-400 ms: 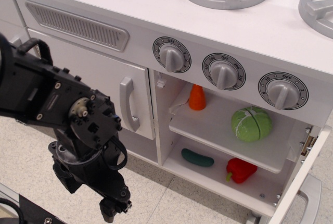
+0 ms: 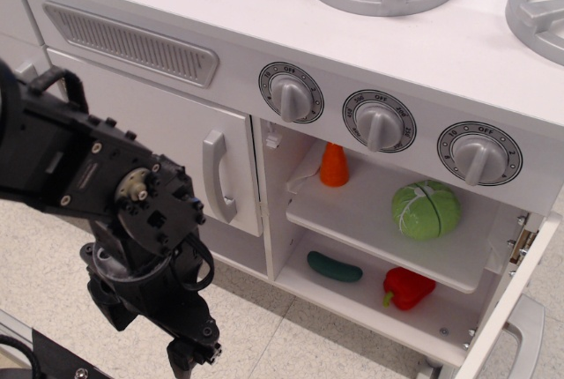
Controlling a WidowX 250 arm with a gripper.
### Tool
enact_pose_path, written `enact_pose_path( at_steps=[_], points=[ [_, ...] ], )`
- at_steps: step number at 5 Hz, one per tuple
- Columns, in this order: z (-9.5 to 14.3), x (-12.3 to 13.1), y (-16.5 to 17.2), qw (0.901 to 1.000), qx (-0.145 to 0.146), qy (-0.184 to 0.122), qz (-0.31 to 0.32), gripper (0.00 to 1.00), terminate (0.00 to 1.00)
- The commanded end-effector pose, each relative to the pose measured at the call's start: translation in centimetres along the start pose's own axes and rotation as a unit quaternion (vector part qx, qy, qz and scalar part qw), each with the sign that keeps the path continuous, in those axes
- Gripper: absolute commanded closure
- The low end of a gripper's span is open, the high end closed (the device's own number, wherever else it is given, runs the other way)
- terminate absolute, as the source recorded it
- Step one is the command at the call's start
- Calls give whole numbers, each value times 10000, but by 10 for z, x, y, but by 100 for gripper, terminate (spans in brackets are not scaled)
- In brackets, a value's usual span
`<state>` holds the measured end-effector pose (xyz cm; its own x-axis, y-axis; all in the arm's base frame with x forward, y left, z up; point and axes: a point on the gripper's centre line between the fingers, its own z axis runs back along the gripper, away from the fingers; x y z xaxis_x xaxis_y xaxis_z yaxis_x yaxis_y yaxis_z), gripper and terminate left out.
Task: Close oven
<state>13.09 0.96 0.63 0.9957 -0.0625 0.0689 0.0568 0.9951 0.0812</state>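
At the lower right of the toy kitchen the oven (image 2: pixel 379 220) stood wide open, its door (image 2: pixel 504 317) swung out to the right edge of the view with the grey handle (image 2: pixel 529 330) only partly showing. Inside, a carrot (image 2: pixel 334 166) and a cabbage (image 2: pixel 426 210) sat on the upper shelf, a cucumber (image 2: pixel 334 266) and a red pepper (image 2: pixel 407 287) on the lower one, all well back from the opening, so nothing looked likely to catch the door. The arm (image 2: pixel 106 211) hung low on the left, in front of the plain cabinet door (image 2: pixel 167 145), and its gripper (image 2: pixel 187 360) pointed down near the bottom edge; the tips were both in view and parted. It was well apart from the oven door, so the closing had not begun, by my reckoning. To do it well, I thought, the arm should cross low along the floor, get round to the outer face of the door near its free edge, and push it steadily on its arc towards the frame, keeping clear of the knobs (image 2: pixel 379 121) above, until it sat flush.
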Motion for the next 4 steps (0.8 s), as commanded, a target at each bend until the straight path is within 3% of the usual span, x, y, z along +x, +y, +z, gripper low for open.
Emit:
enact_pose_path(
  at_steps=[1,4],
  points=[
    [27,35,-34,9991,-289,-249,165,0,0],
    [56,61,-114,9965,-656,-509,-89,0,0]
  ],
)
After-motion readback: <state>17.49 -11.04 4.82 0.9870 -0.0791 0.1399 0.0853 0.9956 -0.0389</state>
